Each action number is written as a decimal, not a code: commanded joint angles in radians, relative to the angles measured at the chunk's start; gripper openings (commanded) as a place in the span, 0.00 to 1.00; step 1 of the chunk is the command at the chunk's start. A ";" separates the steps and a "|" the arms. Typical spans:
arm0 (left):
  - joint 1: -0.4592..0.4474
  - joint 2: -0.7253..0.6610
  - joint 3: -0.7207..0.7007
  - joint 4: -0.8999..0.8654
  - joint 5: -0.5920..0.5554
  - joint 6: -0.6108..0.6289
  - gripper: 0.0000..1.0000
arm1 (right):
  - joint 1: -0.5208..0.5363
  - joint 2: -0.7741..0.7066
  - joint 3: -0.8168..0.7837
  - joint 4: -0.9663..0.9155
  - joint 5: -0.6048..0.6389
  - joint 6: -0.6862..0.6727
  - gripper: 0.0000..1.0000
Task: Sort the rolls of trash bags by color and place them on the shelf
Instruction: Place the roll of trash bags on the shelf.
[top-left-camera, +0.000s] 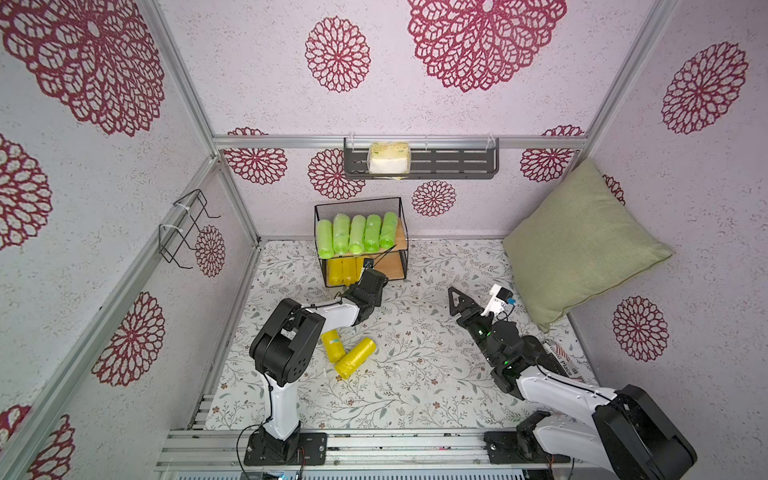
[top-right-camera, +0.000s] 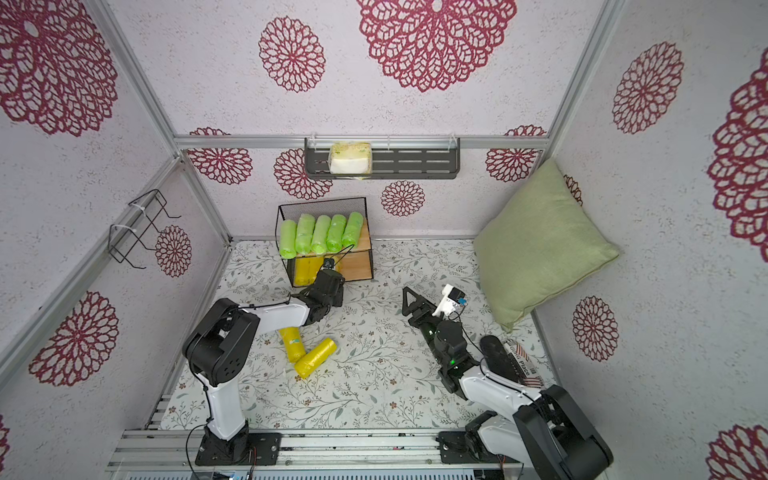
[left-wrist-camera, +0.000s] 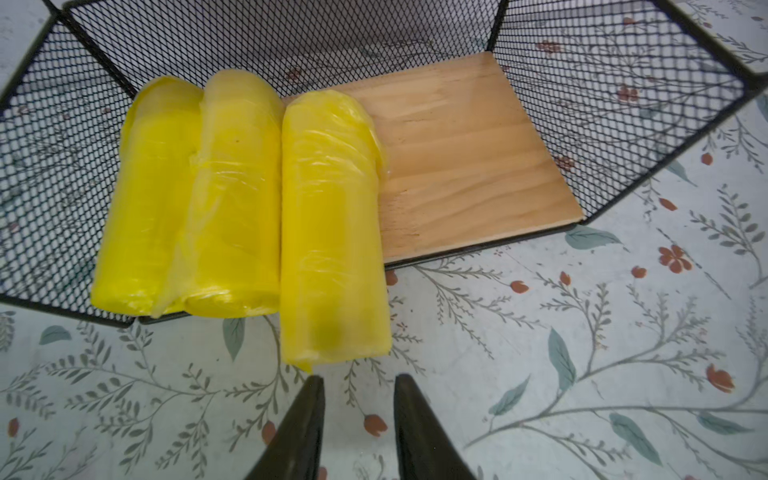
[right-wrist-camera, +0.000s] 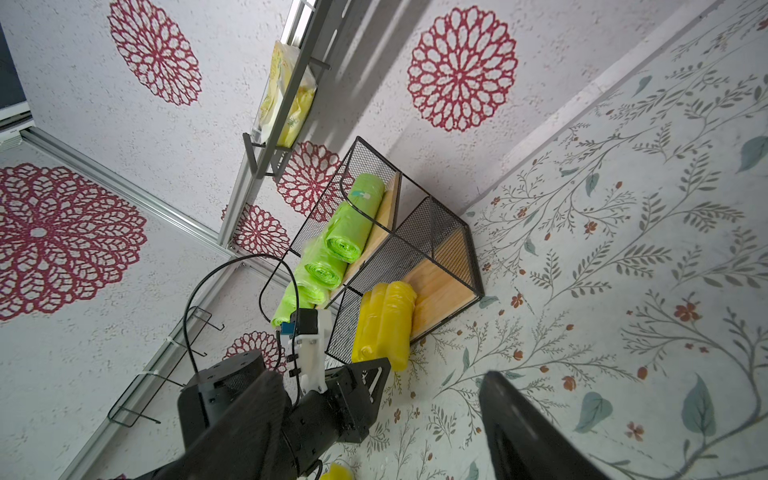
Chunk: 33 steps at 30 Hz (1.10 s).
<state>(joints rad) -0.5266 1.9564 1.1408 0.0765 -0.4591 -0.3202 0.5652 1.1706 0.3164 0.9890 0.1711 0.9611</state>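
Yellow roll (left-wrist-camera: 332, 224) near left hand (left-wrist-camera: 357, 380) (partly open, empty).

Shelf (top-left-camera: 332, 210): black mesh, pale wood. On its upper tier, light-green rolls (top-left-camera: 356, 235); lower tier, yellow rolls (left-wrist-camera: 232, 195). Beneath, floral-print mat (top-left-camera: 415, 365).

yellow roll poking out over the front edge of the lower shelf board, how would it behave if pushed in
The yellow roll looks soft; its wrinkled film would probably dent under a push. Lying lengthwise beside a neighbouring roll, it should slide rather than roll. The glossy wrap may be slippery.
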 joint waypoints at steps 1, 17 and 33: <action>0.019 0.046 0.030 0.016 0.017 0.033 0.32 | -0.004 0.009 -0.003 0.028 -0.011 -0.019 0.78; 0.046 0.132 0.132 0.038 0.002 0.022 0.41 | -0.004 0.043 -0.003 0.046 -0.035 -0.008 0.78; -0.027 -0.196 -0.093 -0.028 0.164 -0.079 0.65 | 0.088 -0.013 0.064 -0.260 -0.060 -0.188 0.78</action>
<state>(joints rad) -0.5419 1.8492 1.0706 0.0734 -0.3683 -0.3614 0.6174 1.1969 0.3332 0.8513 0.1261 0.8677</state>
